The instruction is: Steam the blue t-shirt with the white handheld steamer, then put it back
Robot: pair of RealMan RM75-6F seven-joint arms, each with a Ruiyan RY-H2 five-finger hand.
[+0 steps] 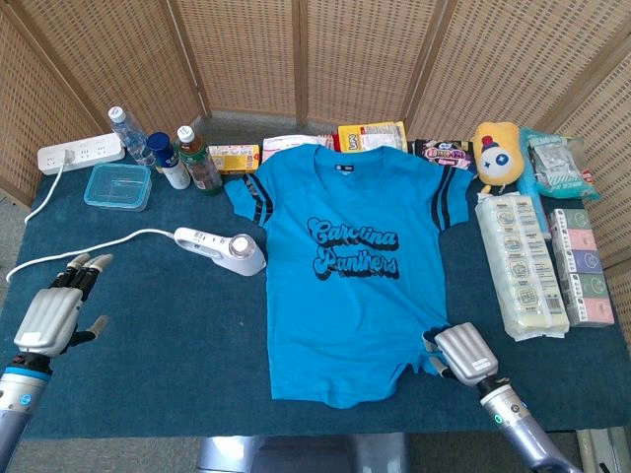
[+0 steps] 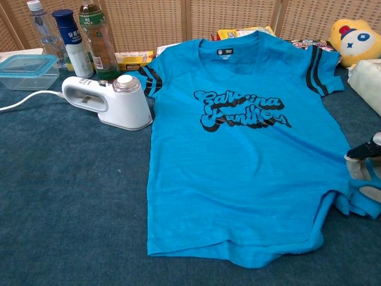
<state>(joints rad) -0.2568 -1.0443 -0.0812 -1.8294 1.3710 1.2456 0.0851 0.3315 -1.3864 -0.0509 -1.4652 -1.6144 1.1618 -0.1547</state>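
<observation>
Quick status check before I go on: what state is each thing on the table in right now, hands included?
Blue t-shirt: spread flat, front up, lower right hem bunched.
White handheld steamer: lying on the table beside the shirt, untouched, cord attached.
Right hand: gripping the bunched hem.
Left hand: holding nothing, fingers apart, clear of the steamer.
Clear plastic food box: lid on.

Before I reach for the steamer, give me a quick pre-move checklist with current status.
1. Steamer free, lying left of the shirt: ok.
2. Left hand empty, fingers apart, ready to grasp: ok.
3. Blue t-shirt flat: not ok, lower right hem is bunched.
4. Right hand clear of the shirt: not ok, it rests on the bunched hem corner.
5. Cord path free of the left hand: ok.
6. Steamer powered: cannot tell.
</observation>
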